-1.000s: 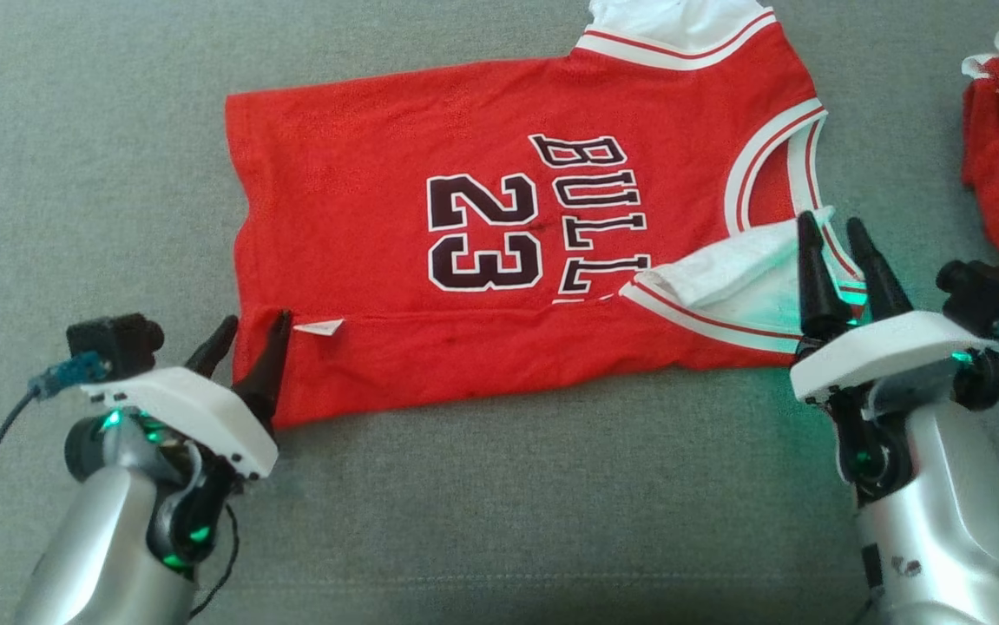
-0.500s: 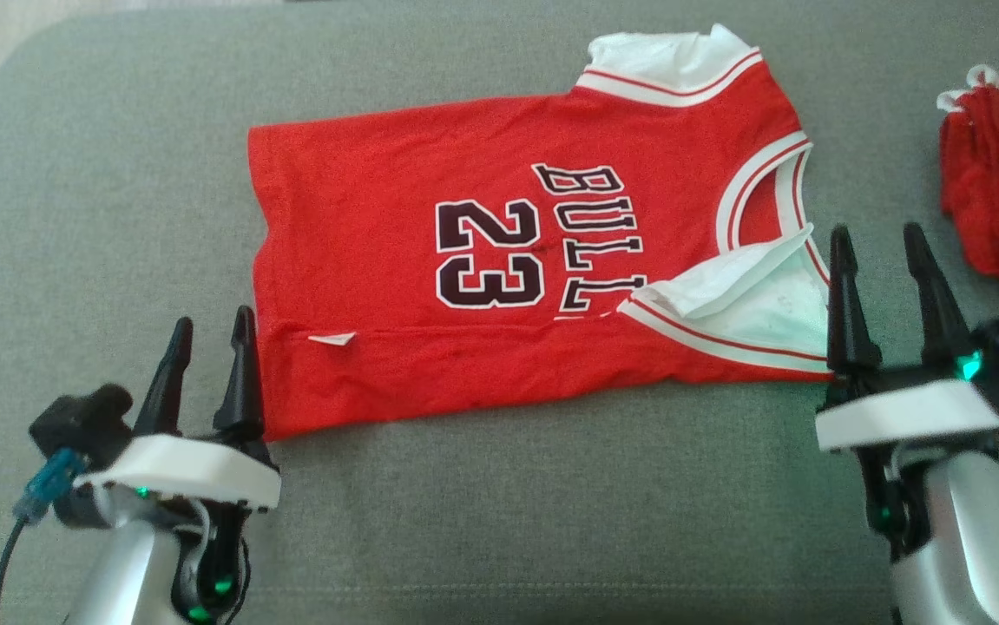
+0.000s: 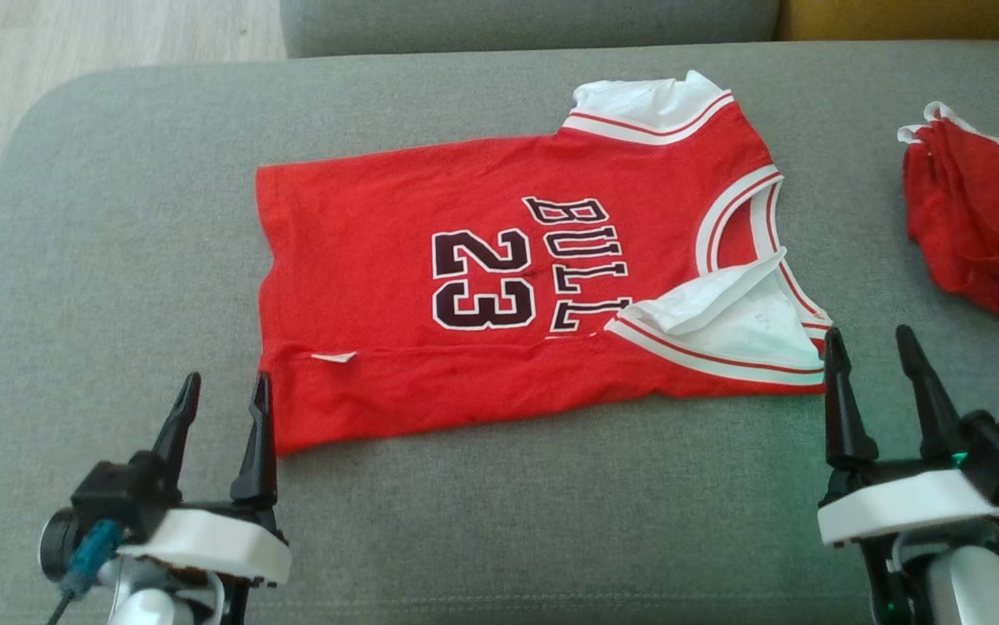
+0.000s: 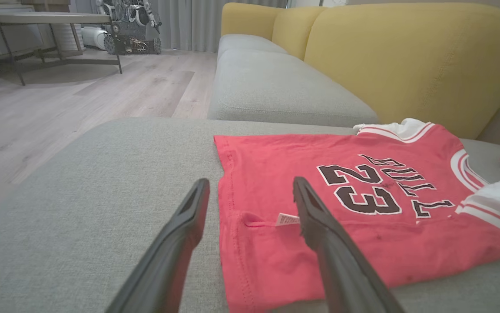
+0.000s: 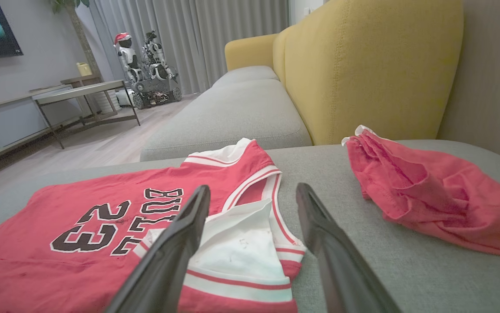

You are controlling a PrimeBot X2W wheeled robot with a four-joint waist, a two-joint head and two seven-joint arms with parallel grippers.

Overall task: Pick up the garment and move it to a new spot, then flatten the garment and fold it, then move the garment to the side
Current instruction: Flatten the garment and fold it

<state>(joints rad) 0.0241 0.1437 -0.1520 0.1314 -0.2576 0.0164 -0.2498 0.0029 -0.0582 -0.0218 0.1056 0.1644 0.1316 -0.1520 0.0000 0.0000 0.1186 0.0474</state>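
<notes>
The garment (image 3: 430,252) is a red jersey with white trim, lettering and the number 23. It lies spread on the grey cushion (image 3: 100,243), its near long edge folded over toward the middle, with a white inner layer (image 3: 725,325) showing. It also appears in the left wrist view (image 4: 319,195) and the right wrist view (image 5: 102,217). My left gripper (image 3: 223,392) stands open just off the jersey's near left corner, nothing between its fingers. My right gripper (image 3: 870,345) is open beside the near right corner, apart from the cloth.
A second red cloth (image 3: 985,226) lies crumpled at the cushion's right side, also in the right wrist view (image 5: 428,204). Yellow backrests (image 5: 362,65) rise behind. Wooden floor (image 4: 58,108) lies past the cushion's left edge, with a table (image 4: 54,19) further off.
Both grippers have drawn back toward me off the jersey's near corners, and the right one has opened wider. The folded edge stays where it lay. The head camera has tilted up.
</notes>
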